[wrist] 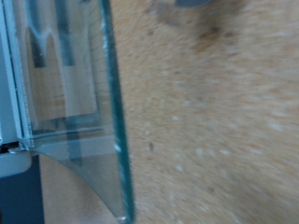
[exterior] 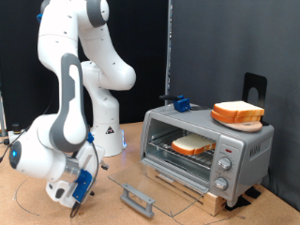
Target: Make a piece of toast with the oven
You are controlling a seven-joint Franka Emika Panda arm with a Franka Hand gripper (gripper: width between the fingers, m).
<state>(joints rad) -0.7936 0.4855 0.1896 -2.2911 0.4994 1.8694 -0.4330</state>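
The oven (exterior: 246, 150) stands at the exterior view's right, silver-grey with round knobs (exterior: 223, 165). Its glass door (exterior: 164, 185) is open and lies flat, with the grey bar handle (exterior: 138, 198) at its front edge. The piece of toast (exterior: 192, 145) lies on the wire rack inside the oven. My gripper (exterior: 81, 188) hangs low over the table at the exterior view's lower left, a little away from the door handle, with nothing seen between its fingers. The wrist view shows the glass door's edge (wrist: 114, 112) over the wooden table (wrist: 215, 121); no fingers are clear there.
A thicker orange-brown pile of bread (exterior: 237, 113) sits on top of the oven. A blue object (exterior: 181, 103) lies at the oven's back corner. The arm's white base (exterior: 103, 122) stands behind, with a dark curtain at the back. The oven rests on a wooden board (exterior: 211, 199).
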